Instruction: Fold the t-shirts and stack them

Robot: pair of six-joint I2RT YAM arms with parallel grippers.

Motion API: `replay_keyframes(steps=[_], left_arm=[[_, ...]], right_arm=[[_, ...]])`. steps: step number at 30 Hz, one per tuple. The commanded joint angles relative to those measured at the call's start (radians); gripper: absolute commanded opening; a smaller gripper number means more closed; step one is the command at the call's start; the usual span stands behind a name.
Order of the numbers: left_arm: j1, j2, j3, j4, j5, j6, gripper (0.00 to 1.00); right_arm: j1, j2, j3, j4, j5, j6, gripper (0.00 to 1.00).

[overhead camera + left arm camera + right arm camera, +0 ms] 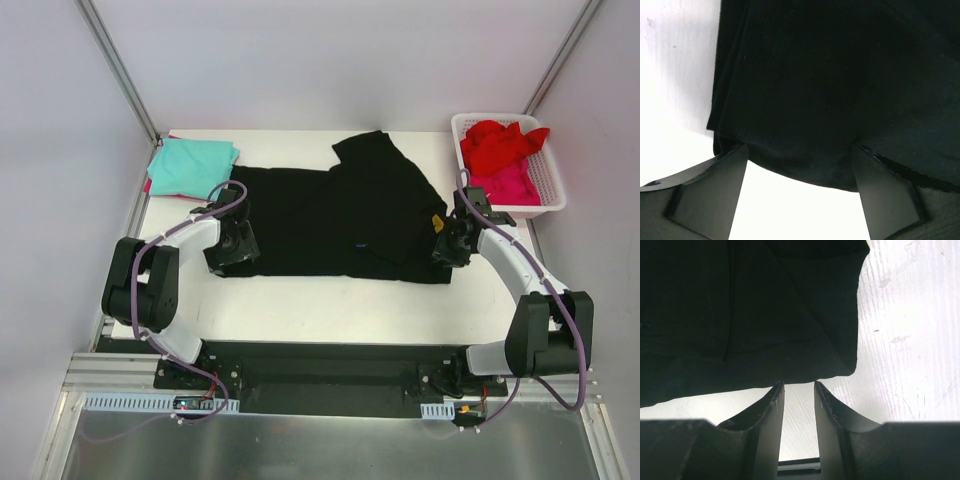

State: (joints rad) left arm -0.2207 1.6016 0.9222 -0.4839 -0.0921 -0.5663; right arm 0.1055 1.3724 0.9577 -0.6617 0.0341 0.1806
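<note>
A large black t-shirt [330,215] lies spread across the middle of the table, its right part folded over. My left gripper [232,250] is at its near left corner. In the left wrist view this gripper [799,150] is wide open, and the black hem [830,75] curves between the fingertips. My right gripper [447,250] is at the near right corner. Its jaws [799,384] stand a narrow gap apart with bare table between them, and the tips hang above the shirt's edge [740,305]. A folded teal t-shirt [192,165] rests at the back left.
A white slotted basket [548,195] at the back right holds a crumpled red shirt [500,145] and a pink one [510,185]. A pink edge [150,186] shows under the teal shirt. Metal frame posts rise at both back corners.
</note>
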Motion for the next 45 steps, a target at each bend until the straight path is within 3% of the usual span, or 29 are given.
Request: replay_keyframes(steps=[1, 3, 5, 9, 23, 35, 45], left_arm=[[0.015, 0.064, -0.039, 0.021, -0.046, -0.029, 0.69], [0.021, 0.04, -0.048, 0.024, -0.044, -0.037, 0.78], [0.027, 0.011, -0.066, 0.027, -0.047, -0.043, 0.99], [0.044, -0.023, -0.074, 0.025, -0.046, -0.024, 0.99], [0.061, -0.017, -0.069, 0.027, -0.028, -0.007, 0.99], [0.064, -0.014, -0.068, 0.034, -0.006, -0.015, 0.99], [0.066, -0.025, -0.075, 0.034, -0.011, -0.014, 0.99]], right_arm=[[-0.018, -0.003, 0.018, -0.003, -0.017, -0.004, 0.33], [-0.023, 0.001, 0.013, -0.003, -0.02, -0.003, 0.31], [-0.033, 0.014, 0.01, -0.004, -0.025, 0.002, 0.3], [-0.047, 0.048, -0.005, 0.002, -0.106, 0.016, 0.3], [-0.093, 0.099, -0.031, -0.022, 0.001, -0.021, 0.25], [-0.13, 0.24, -0.005, 0.027, -0.06, -0.018, 0.16], [-0.132, 0.263, -0.025, 0.033, 0.082, -0.013, 0.11]])
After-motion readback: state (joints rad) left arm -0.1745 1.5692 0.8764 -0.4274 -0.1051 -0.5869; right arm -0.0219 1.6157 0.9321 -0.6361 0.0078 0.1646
